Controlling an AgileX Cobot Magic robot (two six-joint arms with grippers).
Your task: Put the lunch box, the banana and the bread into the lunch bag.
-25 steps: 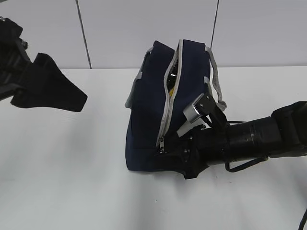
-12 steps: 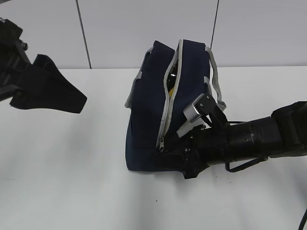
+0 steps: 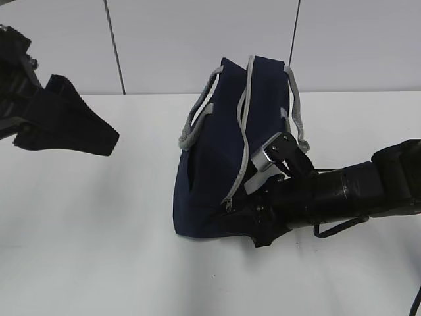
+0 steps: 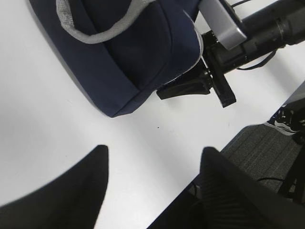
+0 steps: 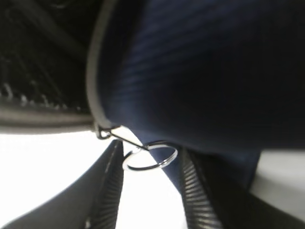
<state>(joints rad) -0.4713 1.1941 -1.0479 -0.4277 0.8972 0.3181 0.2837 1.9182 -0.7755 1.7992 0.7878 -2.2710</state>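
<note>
Exterior view shows one lunch bag (image 3: 214, 164); right wrist view alone shows the ring pull (image 5: 148, 156) between the right gripper's (image 5: 148, 191) part-open fingers, grip unclear; left gripper (image 4: 152, 181) gapes.

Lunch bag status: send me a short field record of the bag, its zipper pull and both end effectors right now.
lunch bag: navy, upright on the white table, grey handles showing
contents: not visible
zipper pull ring: metal ring at the low end of the grey zipper strip
right end effector: at the bag's lower end, fingers either side of the ring, not clearly clamped
left end effector: open, empty, clear of the bag
</note>
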